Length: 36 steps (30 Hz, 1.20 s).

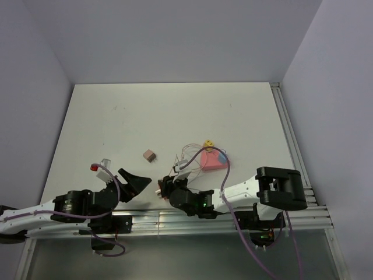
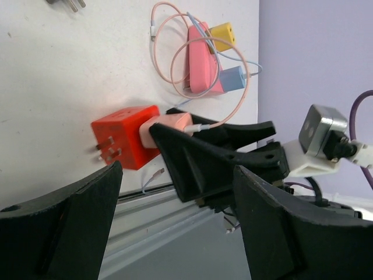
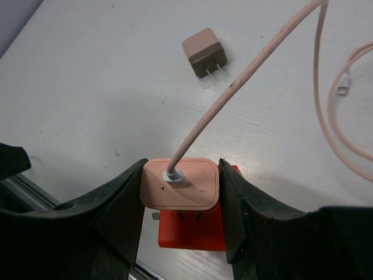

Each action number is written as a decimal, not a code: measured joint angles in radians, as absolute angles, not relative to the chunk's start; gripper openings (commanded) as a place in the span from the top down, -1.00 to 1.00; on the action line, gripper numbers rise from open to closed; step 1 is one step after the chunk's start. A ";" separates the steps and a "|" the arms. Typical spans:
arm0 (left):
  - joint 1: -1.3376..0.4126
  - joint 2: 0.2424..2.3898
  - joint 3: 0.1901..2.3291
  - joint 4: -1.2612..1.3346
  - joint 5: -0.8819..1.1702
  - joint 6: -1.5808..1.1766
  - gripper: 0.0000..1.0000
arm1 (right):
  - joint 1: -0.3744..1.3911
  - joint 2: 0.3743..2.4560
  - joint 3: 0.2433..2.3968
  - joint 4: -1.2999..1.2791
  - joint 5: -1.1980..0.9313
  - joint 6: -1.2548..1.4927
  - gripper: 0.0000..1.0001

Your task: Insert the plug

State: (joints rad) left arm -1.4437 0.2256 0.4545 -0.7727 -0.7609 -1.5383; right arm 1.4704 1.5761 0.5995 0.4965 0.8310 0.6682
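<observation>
Right wrist view: right gripper (image 3: 180, 175) pinches the pink plug (image 3: 182, 188) by its sides; the red adapter (image 3: 195, 232) lies straight beyond its prong face, touching, at the table's near edge; left wrist view shows the left gripper (image 2: 175, 210) spread wide, empty, nearby.

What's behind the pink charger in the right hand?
A red adapter block, pressed against the far face of the pink charger. The charger covers that joint, so the socket is hidden.

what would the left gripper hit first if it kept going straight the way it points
Likely the right gripper, shut on the pink charger, with the red adapter beside it; depth is unclear.
</observation>
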 measured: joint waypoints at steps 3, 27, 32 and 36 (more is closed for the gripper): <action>-1.444 0.190 0.455 -0.786 -0.761 -1.538 -0.64 | 1.502 1.617 0.645 0.466 0.863 0.718 1.00; -1.444 0.212 0.583 -1.016 -0.851 -1.693 -0.64 | 1.623 1.831 0.939 -0.052 1.202 0.977 1.00; -1.444 0.241 0.583 -1.013 -0.852 -1.694 -0.71 | 1.673 1.770 0.875 -0.081 1.206 1.013 1.00; -1.444 0.340 0.582 -1.009 -0.819 -1.702 -0.76 | 1.654 1.700 0.827 -0.072 1.168 1.014 1.00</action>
State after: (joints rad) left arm -1.4437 0.3397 0.5816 -1.0092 -0.8188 -1.7020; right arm 1.6539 1.6997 0.8268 -0.0715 1.1679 1.0142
